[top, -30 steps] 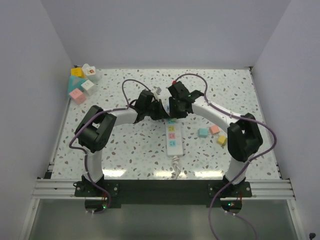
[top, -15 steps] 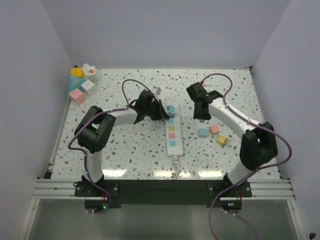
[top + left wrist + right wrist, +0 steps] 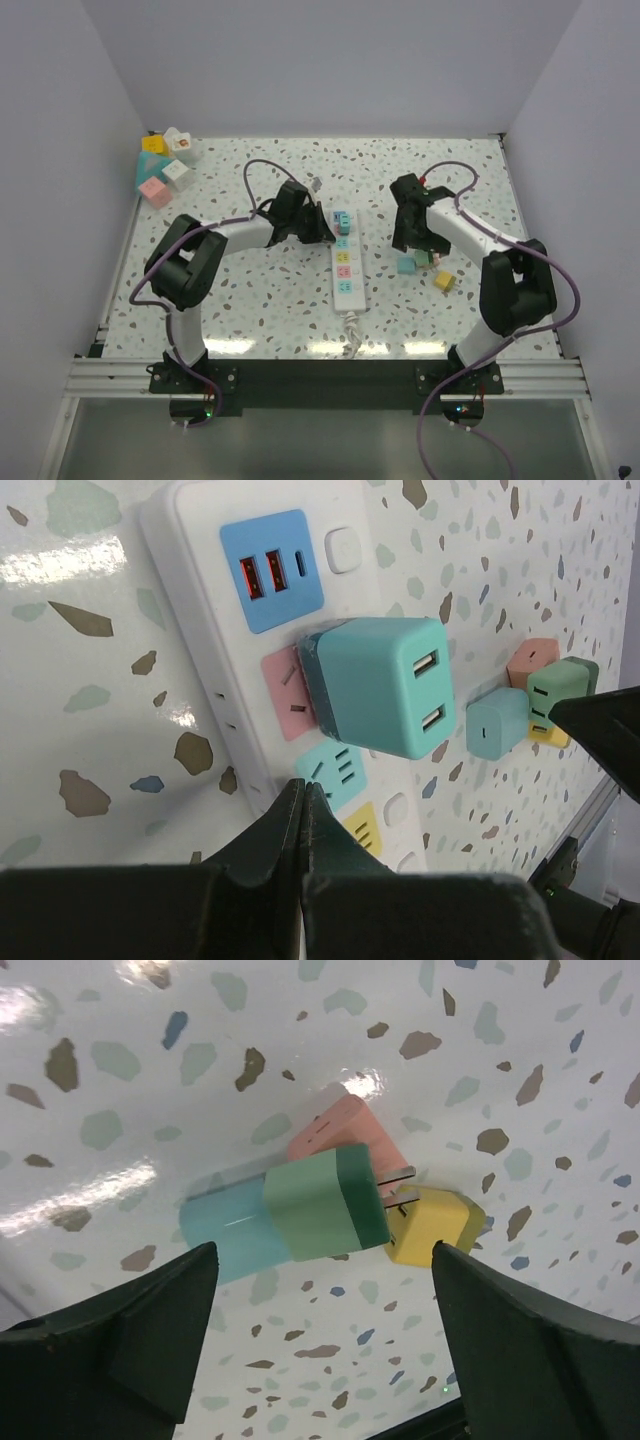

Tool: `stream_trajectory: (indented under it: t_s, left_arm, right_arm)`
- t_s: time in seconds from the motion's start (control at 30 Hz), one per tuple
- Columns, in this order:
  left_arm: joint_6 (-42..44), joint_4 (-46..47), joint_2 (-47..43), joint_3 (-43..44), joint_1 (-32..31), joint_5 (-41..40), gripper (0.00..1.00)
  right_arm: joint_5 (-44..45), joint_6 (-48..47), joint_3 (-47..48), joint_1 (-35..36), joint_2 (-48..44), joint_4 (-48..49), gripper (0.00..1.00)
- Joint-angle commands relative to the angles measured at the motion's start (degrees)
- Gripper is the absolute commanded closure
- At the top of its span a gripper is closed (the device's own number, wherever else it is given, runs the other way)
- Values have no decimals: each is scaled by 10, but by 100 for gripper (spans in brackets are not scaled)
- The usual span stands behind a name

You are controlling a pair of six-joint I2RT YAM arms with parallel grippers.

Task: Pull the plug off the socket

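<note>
- While the left gripper, pinched shut, rests at the power strip's edge, a teal plug stands in its pink outlet.
- Well apart, the right gripper gapes wide around a green plug lying on adapter cubes.

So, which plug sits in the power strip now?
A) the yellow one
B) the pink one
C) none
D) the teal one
D: the left wrist view shows the teal plug in the pink outlet of the power strip, while the yellow plug and pink plug lie on the table.
</note>
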Motion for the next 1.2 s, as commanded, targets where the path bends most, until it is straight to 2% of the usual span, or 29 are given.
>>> stream_trajectory:
  t_s: [0.0,0.13,0.27,0.5,0.7,0.87,1.1,1.17]
  left_arm:
    - [12,-4,-35,-4,-6,6,100]
    - [8,-1,-44,-3,-5,2,100]
    - [7,-1,-44,-1,-5,-1,100]
    - [5,-2,-45,-6,-5,-8,100]
    - [7,-8,-50,-3,-6,-18,100]
    - [6,-5,-51,5,-3,-26,100]
    - [-4,29,-28,36,-2,1,100]
    - [-10,42,-15,43,-2,19,100]
  right_arm:
    - [-40,-15,47,1,-49,26,8]
    - [-176,-57,82,10,-61,89,8]
    - [-231,-70,135,36,-12,123,9]
    - [-276,-77,207,70,97,163,18]
    - [-278,-78,283,92,191,144,28]
    - [-249,-71,303,99,221,121,51]
    - [-264,-79,281,99,222,120,83]
    - [-264,-83,277,101,221,123,87]
